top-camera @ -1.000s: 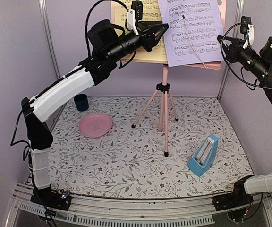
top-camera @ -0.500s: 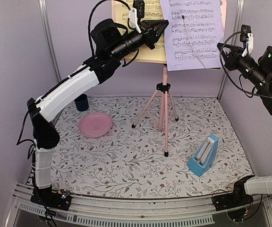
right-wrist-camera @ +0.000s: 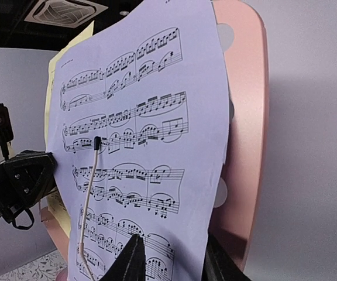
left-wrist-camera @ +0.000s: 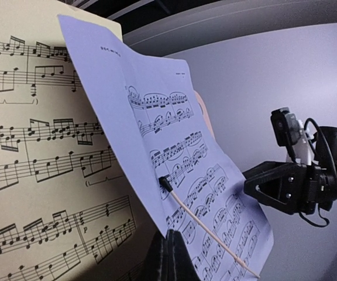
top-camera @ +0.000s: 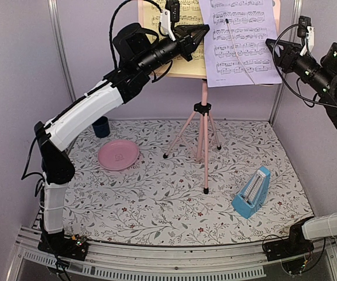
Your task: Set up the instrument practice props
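The pink music stand [top-camera: 204, 134] stands on its tripod at the back of the table, its perforated desk [right-wrist-camera: 247, 117] up high. On the desk lean a yellow sheet [top-camera: 187, 67] and, overlapping it on the right, a lavender sheet [top-camera: 244, 35]. My left gripper [top-camera: 203, 30] is shut on the lavender sheet's [left-wrist-camera: 174, 152] left edge. My right gripper [right-wrist-camera: 177, 263] is open, with one finger in front of that sheet's [right-wrist-camera: 145, 117] right edge and the other beside the desk. The blue metronome [top-camera: 252, 193] stands on the table at the right.
A thin cream rod with a black tip [top-camera: 239, 50] lies slanted across the lavender sheet. A round pink plate [top-camera: 118, 155] and a small dark blue cup [top-camera: 100, 126] sit at the left on the flowered cloth. Purple walls and metal posts close in the back and sides.
The left gripper moved up to the lavender sheet's left edge and shut on it. The sheet went from tilted to upright. The right gripper's jaws opened at the sheet's right edge.
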{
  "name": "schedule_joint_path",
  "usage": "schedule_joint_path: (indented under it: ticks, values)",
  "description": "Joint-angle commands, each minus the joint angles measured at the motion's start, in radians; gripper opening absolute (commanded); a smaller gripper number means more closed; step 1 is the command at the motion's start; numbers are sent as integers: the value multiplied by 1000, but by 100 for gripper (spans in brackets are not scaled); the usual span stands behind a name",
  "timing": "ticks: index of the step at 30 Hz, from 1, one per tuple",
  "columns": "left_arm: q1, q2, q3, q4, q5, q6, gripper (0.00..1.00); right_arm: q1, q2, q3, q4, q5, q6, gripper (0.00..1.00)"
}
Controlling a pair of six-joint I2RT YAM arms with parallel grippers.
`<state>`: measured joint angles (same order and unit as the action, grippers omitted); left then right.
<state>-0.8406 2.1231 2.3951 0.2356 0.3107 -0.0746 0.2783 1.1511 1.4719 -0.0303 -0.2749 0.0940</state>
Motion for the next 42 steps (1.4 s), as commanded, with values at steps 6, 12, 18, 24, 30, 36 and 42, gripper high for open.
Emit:
schedule_joint_path:
  ticks: [6, 12, 18, 24, 30, 36, 42]
  values:
    - [-9, 12, 10, -48, 16, 16, 0, -4, 87, 147, -53, -2, 9, 28]
    - [-9, 10, 5, -51, 15, 16, 0, -5, 106, 157, -39, 11, 15, 5]
    - [-9, -13, -24, -49, -1, 10, 11, -4, 69, 69, 47, 49, 33, 0]
    - [-17, -61, -115, -21, -27, 7, 24, -5, 29, -13, 148, 61, 60, 0]
    - [-23, -78, -164, -28, -46, -5, 31, -5, 22, -33, 188, 57, 74, 0]
    - [-34, -114, -247, -9, -92, -9, 38, -5, 17, -46, 198, 52, 75, 0]
    - [-65, -187, -302, 4, -191, 50, 42, -5, 19, -54, 202, 55, 74, 0]
